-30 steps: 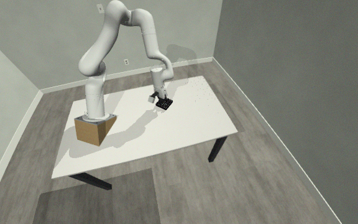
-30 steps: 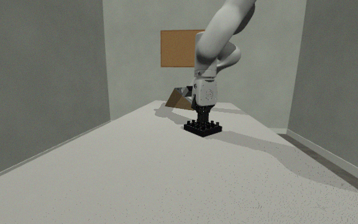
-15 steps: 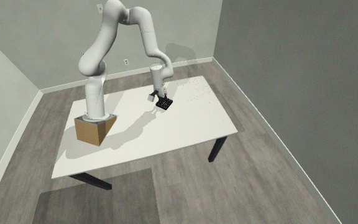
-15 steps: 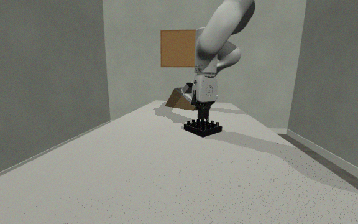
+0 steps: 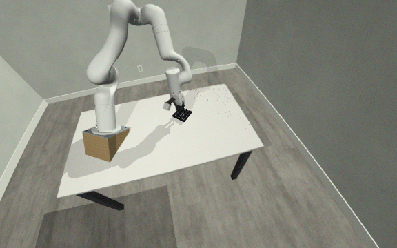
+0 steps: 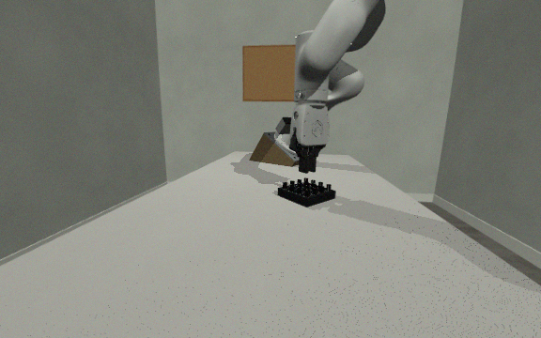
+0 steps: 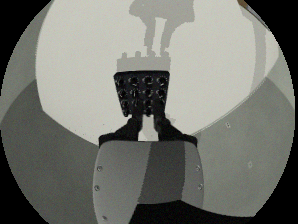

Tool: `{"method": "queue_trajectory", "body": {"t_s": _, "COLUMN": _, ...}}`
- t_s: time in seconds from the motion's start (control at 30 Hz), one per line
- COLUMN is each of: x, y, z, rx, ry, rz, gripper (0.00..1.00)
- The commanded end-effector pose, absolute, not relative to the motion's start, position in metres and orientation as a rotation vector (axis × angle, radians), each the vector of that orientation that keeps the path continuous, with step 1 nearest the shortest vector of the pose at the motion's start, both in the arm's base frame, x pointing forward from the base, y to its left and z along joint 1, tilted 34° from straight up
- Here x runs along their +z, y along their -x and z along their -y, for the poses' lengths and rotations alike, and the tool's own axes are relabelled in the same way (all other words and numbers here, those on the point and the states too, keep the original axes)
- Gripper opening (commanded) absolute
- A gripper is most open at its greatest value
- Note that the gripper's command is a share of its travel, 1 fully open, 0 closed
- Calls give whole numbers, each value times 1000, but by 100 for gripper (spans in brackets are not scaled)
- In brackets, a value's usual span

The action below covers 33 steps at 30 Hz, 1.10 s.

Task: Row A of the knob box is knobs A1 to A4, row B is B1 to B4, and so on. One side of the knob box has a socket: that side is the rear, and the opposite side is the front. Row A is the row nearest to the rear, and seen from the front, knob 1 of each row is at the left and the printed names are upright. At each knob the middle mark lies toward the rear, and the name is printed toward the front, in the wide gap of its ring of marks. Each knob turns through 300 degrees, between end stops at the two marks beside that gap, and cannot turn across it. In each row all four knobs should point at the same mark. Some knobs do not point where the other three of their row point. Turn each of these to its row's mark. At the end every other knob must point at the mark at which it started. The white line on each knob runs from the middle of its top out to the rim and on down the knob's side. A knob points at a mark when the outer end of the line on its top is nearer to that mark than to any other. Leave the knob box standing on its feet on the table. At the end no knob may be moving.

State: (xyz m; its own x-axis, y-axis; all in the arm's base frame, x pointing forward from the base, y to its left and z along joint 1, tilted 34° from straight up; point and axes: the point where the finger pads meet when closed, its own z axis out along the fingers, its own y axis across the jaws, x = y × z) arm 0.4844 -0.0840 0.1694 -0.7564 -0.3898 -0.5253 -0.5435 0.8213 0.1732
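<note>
Hanging just above the knob box, the gripper [image 5: 180,106] [image 6: 307,170] [image 7: 148,105] points down with its fingers slightly apart and nothing pinched between them. In the exterior view a thin strip of open air parts the fingertips from the knobs [image 6: 284,185] [image 7: 120,81]; in the wrist view the fingers overlap the near part of the grid.

The black box [image 5: 185,120] [image 6: 306,202] [image 7: 142,74] sits flat on the table, crowded with upright black knobs. Their white lines and the printed marks are too small to read, so I cannot tell where each knob points.

From above, the box lies nearer the far long edge of the table [image 5: 212,134] [image 6: 205,235] [image 7: 80,60] than the near one, with its sides turned at an angle to those edges. The arm [image 5: 116,39] [image 6: 336,38] arches over from a brown block [image 5: 96,146] [image 6: 272,155], well apart from the box.

The tabletop is white, crossed by the arm's shadow. Around it are a grey wood floor [image 5: 271,193] and plain grey-green walls; an orange panel [image 6: 269,73] hangs behind the arm.
</note>
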Motion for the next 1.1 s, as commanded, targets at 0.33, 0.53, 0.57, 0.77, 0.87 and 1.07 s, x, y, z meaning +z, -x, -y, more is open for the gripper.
{"method": "queue_trajectory", "body": {"t_s": 0.33, "x": 170, "y": -485, "z": 85, "rx": 433, "ry": 700, "rz": -2522, "gripper": 19}}
{"method": "queue_trajectory", "body": {"t_s": 0.53, "x": 172, "y": -484, "z": 85, "rx": 385, "ry": 867, "rz": -2455, "gripper": 19}}
{"method": "queue_trajectory", "body": {"t_s": 0.57, "x": 172, "y": -484, "z": 85, "rx": 368, "ry": 920, "rz": -2431, "gripper": 19}}
{"method": "queue_trajectory", "body": {"t_s": 0.77, "x": 174, "y": -484, "z": 86, "rx": 309, "ry": 1110, "rz": -2336, "gripper": 19}}
{"method": "queue_trajectory", "body": {"t_s": 0.87, "x": 175, "y": -483, "z": 87, "rx": 274, "ry": 1215, "rz": -2275, "gripper": 19}}
{"method": "queue_trajectory", "body": {"t_s": 1.07, "x": 177, "y": -483, "z": 87, "rx": 204, "ry": 1416, "rz": -2142, "gripper": 19}}
